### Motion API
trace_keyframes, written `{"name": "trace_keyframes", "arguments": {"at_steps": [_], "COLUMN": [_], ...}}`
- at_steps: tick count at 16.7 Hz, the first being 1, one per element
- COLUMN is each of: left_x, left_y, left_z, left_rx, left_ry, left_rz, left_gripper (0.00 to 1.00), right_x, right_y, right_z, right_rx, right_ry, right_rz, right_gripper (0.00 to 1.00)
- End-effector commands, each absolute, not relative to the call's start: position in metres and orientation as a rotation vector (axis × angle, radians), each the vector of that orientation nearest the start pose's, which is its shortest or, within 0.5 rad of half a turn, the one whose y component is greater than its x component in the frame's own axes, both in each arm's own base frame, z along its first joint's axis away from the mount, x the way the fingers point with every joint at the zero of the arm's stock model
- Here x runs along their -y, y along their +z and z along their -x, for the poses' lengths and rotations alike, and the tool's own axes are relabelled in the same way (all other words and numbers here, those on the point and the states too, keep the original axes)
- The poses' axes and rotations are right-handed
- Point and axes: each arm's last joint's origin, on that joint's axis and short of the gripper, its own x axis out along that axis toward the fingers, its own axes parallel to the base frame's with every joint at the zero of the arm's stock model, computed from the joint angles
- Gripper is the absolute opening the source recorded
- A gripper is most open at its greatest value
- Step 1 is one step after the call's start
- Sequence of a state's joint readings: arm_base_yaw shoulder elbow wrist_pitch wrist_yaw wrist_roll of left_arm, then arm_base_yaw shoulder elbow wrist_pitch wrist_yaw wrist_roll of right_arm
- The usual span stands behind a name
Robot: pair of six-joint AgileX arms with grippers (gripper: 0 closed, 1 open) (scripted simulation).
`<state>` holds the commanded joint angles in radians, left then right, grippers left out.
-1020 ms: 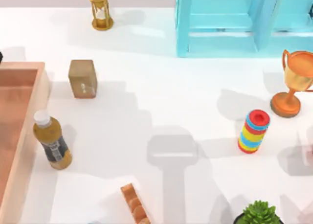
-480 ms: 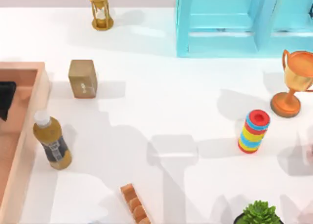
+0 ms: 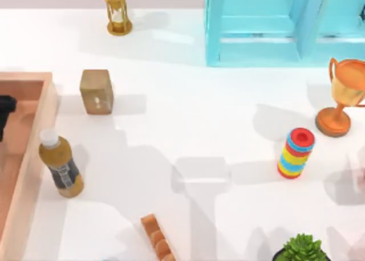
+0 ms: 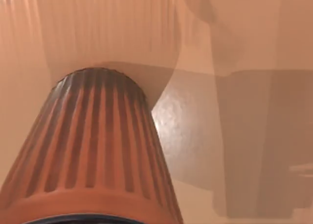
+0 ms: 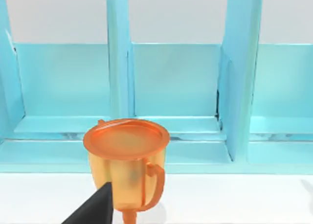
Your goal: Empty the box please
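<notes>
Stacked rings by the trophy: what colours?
The stacked rings show bands of blue, red and yellow, seen best in the top view.

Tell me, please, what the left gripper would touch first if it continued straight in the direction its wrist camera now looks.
Probably the ribbed orange cone-shaped object lying on the floor of the box: it sits close in front of the left wrist camera. Depth is unclear. The top view shows the left gripper above the box.

white table (image 3: 188,101) | light blue shelf frame (image 3: 256,24) far side | soft shadows
</notes>
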<state>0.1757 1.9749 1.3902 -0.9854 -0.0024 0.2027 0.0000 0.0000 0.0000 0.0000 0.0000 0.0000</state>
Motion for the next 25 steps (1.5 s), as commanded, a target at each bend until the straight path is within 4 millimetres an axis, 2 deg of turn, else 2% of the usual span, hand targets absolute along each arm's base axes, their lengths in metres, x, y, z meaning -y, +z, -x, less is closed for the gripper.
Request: {"name": "trace_keyframes", "arguments": {"at_steps": [8,18,19,21,25], "left_x": [-0.067,-0.066,-0.065,-0.061,-0.049], "left_y": [0.158,0.16,0.167,0.194,0.267], "left_z": [-0.361,-0.361,-0.363,-0.368,-0.374], "left_rx": [-1.571,-1.566,-1.546,-1.483,-1.382], "left_ry": [-0.013,-0.012,0.004,0.047,0.075], "left_rz": [-0.019,-0.024,-0.031,-0.054,-0.113], "left_gripper": [0.02,0.0,0.0,0.0,0.0], "right_x": [0.001,0.001,0.001,0.001,0.001], "right_y": [0.16,0.16,0.16,0.16,0.16], "right_z": [-0.106,-0.106,-0.106,-0.106,-0.106], "right_rx": [0.0,0.0,0.0,0.0,0.0], "right_ry": [0.0,0.0,0.0,0.0,0.0], "right_rz": [0.0,0.0,0.0,0.0,0.0], "right_gripper": [1.0,1.0,1.0,1.0,1.0]}}
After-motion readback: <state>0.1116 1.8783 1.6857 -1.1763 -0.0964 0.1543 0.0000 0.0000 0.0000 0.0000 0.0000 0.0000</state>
